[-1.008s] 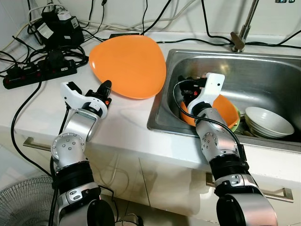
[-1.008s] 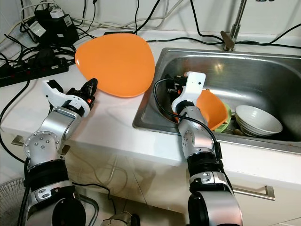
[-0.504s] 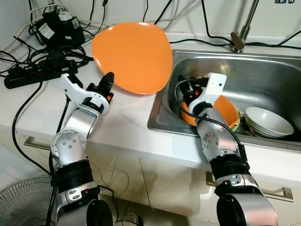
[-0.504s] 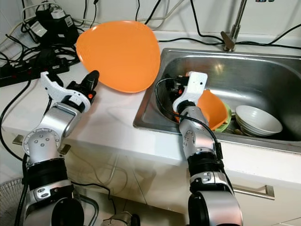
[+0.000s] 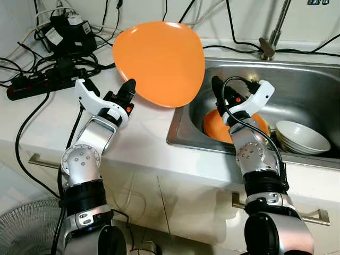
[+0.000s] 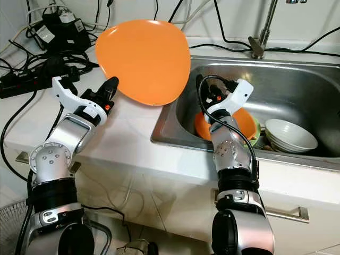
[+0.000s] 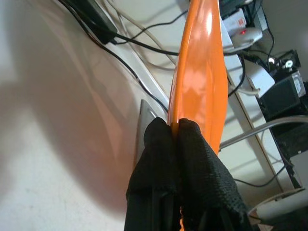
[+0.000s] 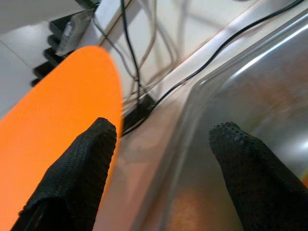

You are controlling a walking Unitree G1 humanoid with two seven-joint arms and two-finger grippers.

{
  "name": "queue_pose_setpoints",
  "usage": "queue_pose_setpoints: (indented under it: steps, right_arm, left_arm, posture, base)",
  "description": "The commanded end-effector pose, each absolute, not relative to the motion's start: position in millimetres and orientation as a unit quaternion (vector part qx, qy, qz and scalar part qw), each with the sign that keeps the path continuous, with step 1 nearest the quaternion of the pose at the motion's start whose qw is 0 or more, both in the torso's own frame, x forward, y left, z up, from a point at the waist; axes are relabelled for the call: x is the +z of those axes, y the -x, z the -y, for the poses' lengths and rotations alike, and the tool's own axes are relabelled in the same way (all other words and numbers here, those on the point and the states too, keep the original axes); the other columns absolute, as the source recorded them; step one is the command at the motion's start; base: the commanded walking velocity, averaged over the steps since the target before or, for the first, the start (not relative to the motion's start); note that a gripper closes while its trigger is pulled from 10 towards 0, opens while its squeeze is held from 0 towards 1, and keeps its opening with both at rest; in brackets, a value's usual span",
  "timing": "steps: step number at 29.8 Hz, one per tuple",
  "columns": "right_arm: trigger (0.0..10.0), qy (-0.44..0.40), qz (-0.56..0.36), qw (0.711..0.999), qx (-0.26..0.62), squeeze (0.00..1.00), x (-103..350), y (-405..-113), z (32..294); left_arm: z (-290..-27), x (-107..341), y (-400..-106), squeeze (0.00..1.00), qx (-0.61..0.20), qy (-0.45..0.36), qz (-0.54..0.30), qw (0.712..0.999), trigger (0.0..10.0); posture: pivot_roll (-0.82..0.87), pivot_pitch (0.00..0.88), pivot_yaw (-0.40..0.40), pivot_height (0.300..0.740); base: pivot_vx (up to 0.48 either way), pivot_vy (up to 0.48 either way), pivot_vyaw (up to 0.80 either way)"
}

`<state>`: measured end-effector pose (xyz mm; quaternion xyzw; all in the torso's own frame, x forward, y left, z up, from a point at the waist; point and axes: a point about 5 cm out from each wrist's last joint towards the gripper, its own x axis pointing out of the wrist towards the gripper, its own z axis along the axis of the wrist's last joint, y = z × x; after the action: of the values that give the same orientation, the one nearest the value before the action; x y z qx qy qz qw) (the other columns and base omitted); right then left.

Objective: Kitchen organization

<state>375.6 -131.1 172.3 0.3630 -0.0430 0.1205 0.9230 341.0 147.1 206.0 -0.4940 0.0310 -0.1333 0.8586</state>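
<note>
Left gripper [image 5: 129, 87] clamped on the lower edge of a large orange plate [image 5: 159, 61], holding it lifted and tilted above the white countertop [image 5: 133, 133], its far side overhanging the left rim of the steel sink [image 5: 297, 79]. Both black fingertips [image 7: 166, 144] pressed tight against the plate's thin rim, one on each face, as seen edge-on along the wrist.

Right gripper [image 5: 226, 95] raised above the sink near its left wall, fingers spread wide apart and gripping nothing; one finger [image 8: 82, 163] close beside the plate's edge, the other [image 8: 245, 163] out over the basin. Touching the plate or just short of it: cannot tell.

Below that gripper, an orange bowl [image 5: 223, 125] in the sink, with a green rim peeking out beneath it, and just beside these a stack of white bowls [image 5: 303, 137]. Tap [image 5: 271, 40] at the sink's back edge. Black power strip [image 5: 45, 82], adapters and tangled cables [image 5: 69, 37] at the countertop's far left corner. Grey fan [image 5: 26, 228] on the floor below.
</note>
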Motion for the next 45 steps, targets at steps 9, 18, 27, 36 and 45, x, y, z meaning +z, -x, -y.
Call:
queue_pose_setpoints:
  steps: [9, 18, 27, 36, 45]
  right_arm:
    - [10.0, -0.389, 0.056, 0.905, 0.164, 0.00, 185, -374, 120]
    - [10.0, -0.394, 0.055, 0.902, 0.168, 0.00, 186, -373, 119]
    - [0.0, -0.403, 0.065, 0.896, 0.176, 0.00, 189, -372, 119]
    - [0.0, -0.449, 0.082, 0.869, 0.188, 0.00, 195, -369, 122]
    - [0.0, -0.473, 0.091, 0.853, 0.201, 0.00, 198, -367, 123]
  left_arm:
    - [-137, 219, -334, 0.00, -0.197, 0.466, -0.011, 0.863, 10.0]
    - [-133, 220, -333, 0.00, -0.215, 0.459, -0.013, 0.862, 10.0]
    - [-134, 220, -332, 0.00, -0.219, 0.459, -0.013, 0.861, 10.0]
    - [-134, 217, -333, 0.00, -0.215, 0.454, -0.020, 0.864, 10.0]
    - [-132, 215, -332, 0.00, -0.221, 0.458, -0.027, 0.861, 10.0]
  posture:
    - [0.16, 0.023, 0.114, 0.740]
    - [0.16, 0.024, 0.115, 0.740]
    - [0.16, 0.026, 0.116, 0.740]
    - [0.16, 0.031, 0.122, 0.740]
    - [0.16, 0.039, 0.123, 0.740]
  base:
    - [0.000, 0.000, 0.00]
    - [0.000, 0.000, 0.00]
    - [0.000, 0.000, 0.00]
    - [0.000, 0.000, 0.00]
    - [0.000, 0.000, 0.00]
